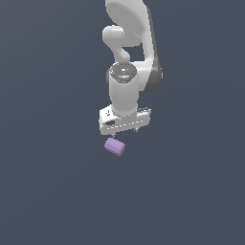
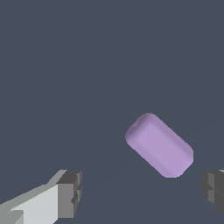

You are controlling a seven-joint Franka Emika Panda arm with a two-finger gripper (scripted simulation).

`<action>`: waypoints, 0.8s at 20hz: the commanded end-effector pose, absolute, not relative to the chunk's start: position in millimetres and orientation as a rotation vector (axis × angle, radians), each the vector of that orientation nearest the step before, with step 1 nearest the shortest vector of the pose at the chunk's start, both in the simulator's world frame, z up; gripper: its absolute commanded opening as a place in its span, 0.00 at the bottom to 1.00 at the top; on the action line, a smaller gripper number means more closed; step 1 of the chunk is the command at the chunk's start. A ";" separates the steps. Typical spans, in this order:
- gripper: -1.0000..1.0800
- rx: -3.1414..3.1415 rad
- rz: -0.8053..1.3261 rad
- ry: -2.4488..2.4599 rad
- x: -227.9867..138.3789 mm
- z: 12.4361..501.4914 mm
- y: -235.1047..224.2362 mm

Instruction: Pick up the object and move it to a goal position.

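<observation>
The object [image 1: 115, 147] is a small light-purple block with rounded edges, lying on the dark grey floor. My white gripper [image 1: 125, 129] hangs just above and slightly behind it in the exterior view. In the wrist view the object [image 2: 159, 145] lies at a slant beyond the two dark fingertips [image 2: 71, 193], nearer to the one at the picture's right. My gripper [image 2: 142, 192] is open, its fingers spread wider than the block, and nothing is between them.
A plain dark grey surface [image 1: 52, 182] fills both views. The white arm [image 1: 127, 52] rises behind the gripper. No other objects and no goal marker show.
</observation>
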State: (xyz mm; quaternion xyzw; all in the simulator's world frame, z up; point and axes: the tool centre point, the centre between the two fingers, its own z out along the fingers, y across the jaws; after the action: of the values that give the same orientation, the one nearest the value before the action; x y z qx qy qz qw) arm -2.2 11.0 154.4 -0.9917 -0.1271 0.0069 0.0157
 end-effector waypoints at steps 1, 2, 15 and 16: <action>0.96 -3.074 0.020 -0.494 -1.4 149.3 6.7; 0.96 -3.069 0.019 -0.535 -1.0 147.2 5.0; 0.96 -2.948 0.011 -1.054 2.2 120.4 -16.3; 0.96 -2.934 0.010 -1.093 2.4 118.4 -17.9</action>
State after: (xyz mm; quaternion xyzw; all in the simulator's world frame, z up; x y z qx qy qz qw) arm 2.1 -15.5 121.5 -0.9441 -0.3297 0.0036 0.0058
